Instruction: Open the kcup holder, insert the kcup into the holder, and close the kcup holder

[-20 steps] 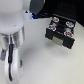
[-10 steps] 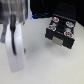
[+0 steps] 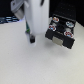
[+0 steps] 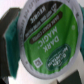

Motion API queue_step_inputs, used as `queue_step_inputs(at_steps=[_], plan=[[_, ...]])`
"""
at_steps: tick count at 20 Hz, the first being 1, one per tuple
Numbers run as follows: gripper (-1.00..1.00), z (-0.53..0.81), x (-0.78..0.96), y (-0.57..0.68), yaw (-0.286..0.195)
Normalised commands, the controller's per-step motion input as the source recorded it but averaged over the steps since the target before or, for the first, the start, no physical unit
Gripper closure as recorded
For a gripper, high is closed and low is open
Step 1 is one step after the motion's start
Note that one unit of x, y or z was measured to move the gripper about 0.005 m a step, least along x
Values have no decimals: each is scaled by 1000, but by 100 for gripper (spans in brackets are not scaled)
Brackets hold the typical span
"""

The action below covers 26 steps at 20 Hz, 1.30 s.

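Green kcup (image 4: 44, 37) is sitting tight in the gripper (image 3: 31, 38), which is squeezing it; going slowly toward the open kcup holder (image 3: 61, 33) is best.

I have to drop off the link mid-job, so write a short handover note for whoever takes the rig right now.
Gripper: appears shut on the kcup. Its green lid fills the wrist view, and the fingers are mostly hidden behind it.
Position: held above the table, on the exterior view's left of the kcup holder and apart from it.
Holder: a drawer looks pulled out with pods showing inside, though the picture is blurry.
Done: kcup picked up; holder apparently opened.
Left: carry the kcup over, place it in the holder, release it, and close the holder.
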Motion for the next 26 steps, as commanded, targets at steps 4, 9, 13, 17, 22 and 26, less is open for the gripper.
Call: queue_step_inputs(at_steps=[4, 9, 13, 17, 22, 26], plan=[[100, 510, 23, 650, 10], [100, 467, -1, 638, 14], [100, 404, 30, 646, 9], [100, 276, 42, 640, 17], [100, 156, 39, 634, 25], [100, 31, 27, 616, 33]])
